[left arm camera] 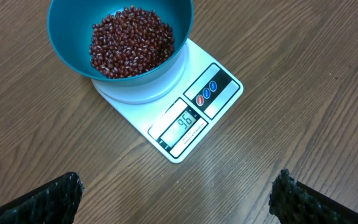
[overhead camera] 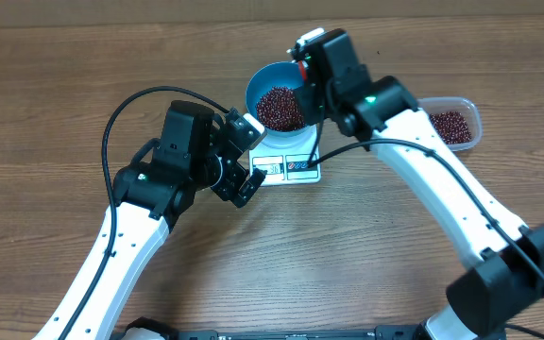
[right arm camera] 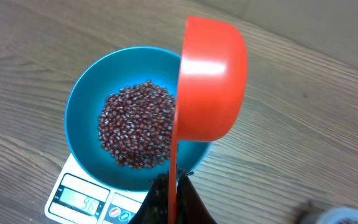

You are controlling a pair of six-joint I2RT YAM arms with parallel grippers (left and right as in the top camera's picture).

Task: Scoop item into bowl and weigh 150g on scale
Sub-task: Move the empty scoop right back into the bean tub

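While your right gripper [right arm camera: 173, 186] clamps the tipped scoop [right arm camera: 213, 81] at the edge of the bowl [right arm camera: 82, 112], left gripper [left arm camera: 179, 193] wide, beans [right arm camera: 135, 124] may spill outside.

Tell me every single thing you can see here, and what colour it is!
bowl: one, blue, sitting on the scale
beans: many, dark red-brown, piled in the bowl
scale: one, white, on the table under the bowl
scoop: one, orange-red, tipped on its side over the bowl
tub: one, clear plastic, on the table beside the right arm
spare beans: many, dark red-brown, inside the tub
table: one, brown wood, under everything
arms: two, white and black, one on each side
left gripper: one, black, open, empty, near the scale
right gripper: one, black, shut on the scoop's handle
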